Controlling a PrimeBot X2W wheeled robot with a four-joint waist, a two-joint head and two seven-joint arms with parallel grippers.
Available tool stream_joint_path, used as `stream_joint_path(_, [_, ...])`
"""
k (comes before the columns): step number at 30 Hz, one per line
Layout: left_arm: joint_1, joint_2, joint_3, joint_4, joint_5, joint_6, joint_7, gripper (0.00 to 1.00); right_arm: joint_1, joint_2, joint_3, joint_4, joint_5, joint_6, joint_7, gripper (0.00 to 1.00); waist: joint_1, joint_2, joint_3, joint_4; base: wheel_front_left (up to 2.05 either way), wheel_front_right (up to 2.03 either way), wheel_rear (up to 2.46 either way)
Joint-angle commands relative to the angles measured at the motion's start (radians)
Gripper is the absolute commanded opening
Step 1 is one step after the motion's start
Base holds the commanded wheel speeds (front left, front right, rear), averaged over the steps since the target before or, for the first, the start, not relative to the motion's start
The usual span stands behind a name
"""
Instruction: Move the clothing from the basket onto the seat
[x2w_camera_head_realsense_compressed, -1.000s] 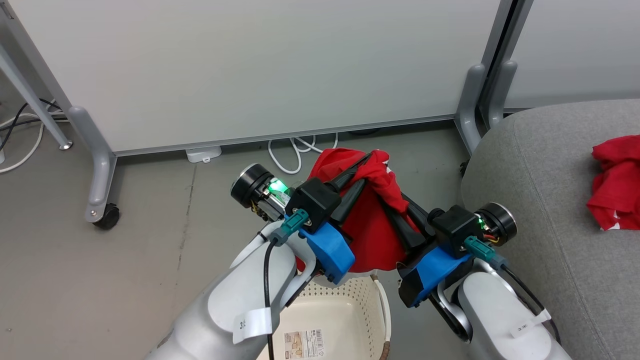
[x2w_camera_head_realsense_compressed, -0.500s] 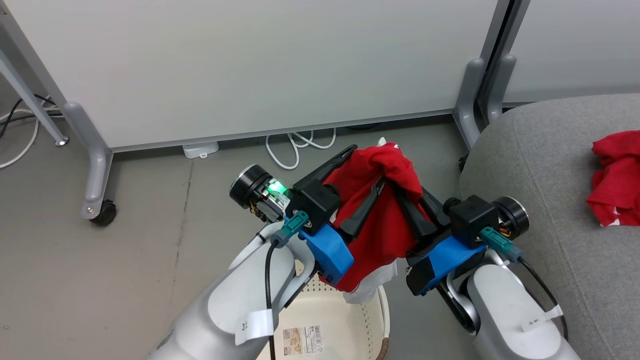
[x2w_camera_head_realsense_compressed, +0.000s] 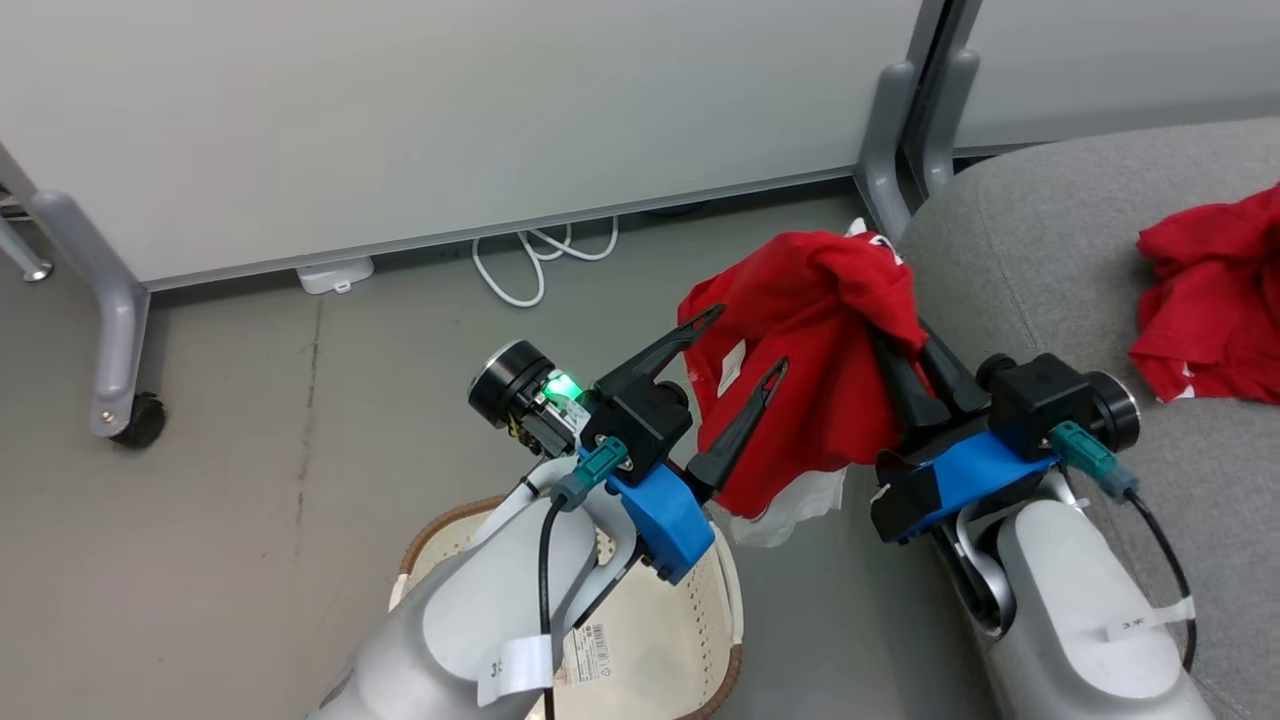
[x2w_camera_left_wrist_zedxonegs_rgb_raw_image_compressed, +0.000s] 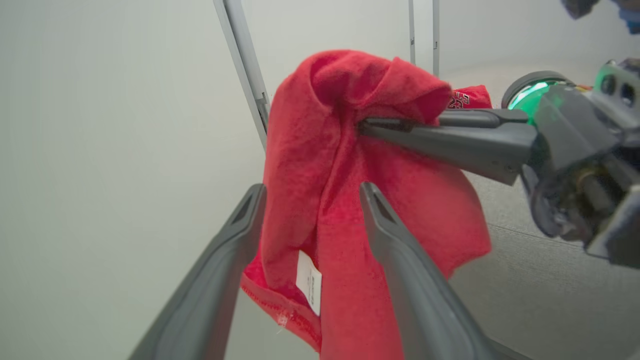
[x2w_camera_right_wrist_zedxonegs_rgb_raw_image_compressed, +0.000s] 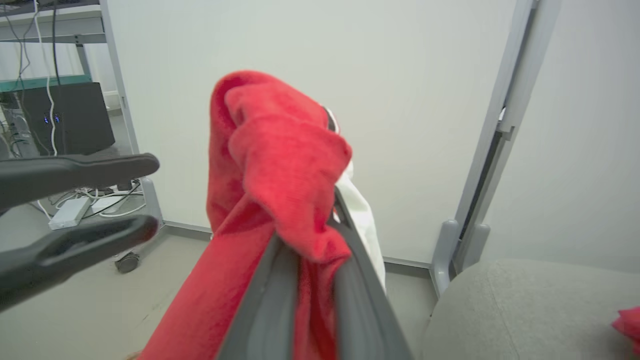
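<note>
A red garment (x2w_camera_head_realsense_compressed: 810, 330) of the clothing hangs in the air, pinched at its top by my right gripper (x2w_camera_head_realsense_compressed: 890, 335), which is shut on it. A white part dangles from its lower edge. My left gripper (x2w_camera_head_realsense_compressed: 742, 343) stands open just left of the cloth, and the fabric (x2w_camera_left_wrist_zedxonegs_rgb_raw_image_compressed: 320, 165) hangs past its spread fingers. In the right wrist view the cloth (x2w_camera_right_wrist_zedxonegs_rgb_raw_image_compressed: 280, 165) bunches over my right fingers (x2w_camera_right_wrist_zedxonegs_rgb_raw_image_compressed: 272, 285). The basket (x2w_camera_head_realsense_compressed: 440, 517) sits on the floor below my left forearm. The grey seat (x2w_camera_head_realsense_compressed: 1040, 260) is at the right, with another red garment (x2w_camera_head_realsense_compressed: 1210, 295) lying on it.
A white partition panel (x2w_camera_head_realsense_compressed: 450, 120) on grey wheeled legs (x2w_camera_head_realsense_compressed: 120, 330) stands behind. White cables (x2w_camera_head_realsense_compressed: 530, 260) and a small white box (x2w_camera_head_realsense_compressed: 335, 275) lie at its foot. Another grey post (x2w_camera_head_realsense_compressed: 885, 140) rises close to the seat's left edge.
My left gripper has opened and let go of the garment. My right gripper has carried it rightward, nearer the seat. The camera has turned right too.
</note>
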Motion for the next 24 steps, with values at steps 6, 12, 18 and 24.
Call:
stream_joint_path(6, [0.011, 0.003, -0.009, -0.012, 0.01, -0.003, -0.005, 1.0, 0.003, -0.007, -0.075, -0.036, -0.015, 0.0, -0.001, 0.0, 0.0, 0.0, 0.052, -0.077, 0.0, 0.0, 0.0])
stream_joint_path(12, [0.009, 0.001, -0.025, -0.018, 0.017, -0.005, -0.005, 1.0, 0.009, -0.007, -0.141, -0.06, -0.024, 0.0, -0.001, 0.0, 0.0, 0.0, 0.077, -0.136, 0.0, 0.0, 0.0])
stream_joint_path(18, [0.003, 0.002, -0.045, -0.019, 0.024, -0.007, -0.005, 1.0, 0.019, -0.008, -0.201, -0.084, -0.029, 0.0, -0.001, 0.0, 0.0, 0.0, 0.095, -0.191, 0.0, 0.0, 0.0])
stream_joint_path(24, [0.0, 0.001, -0.067, -0.016, 0.024, -0.008, -0.005, 1.0, 0.037, -0.003, -0.261, -0.102, -0.03, 0.0, -0.001, 0.0, 0.0, 0.0, 0.114, -0.239, 0.0, 0.0, 0.0])
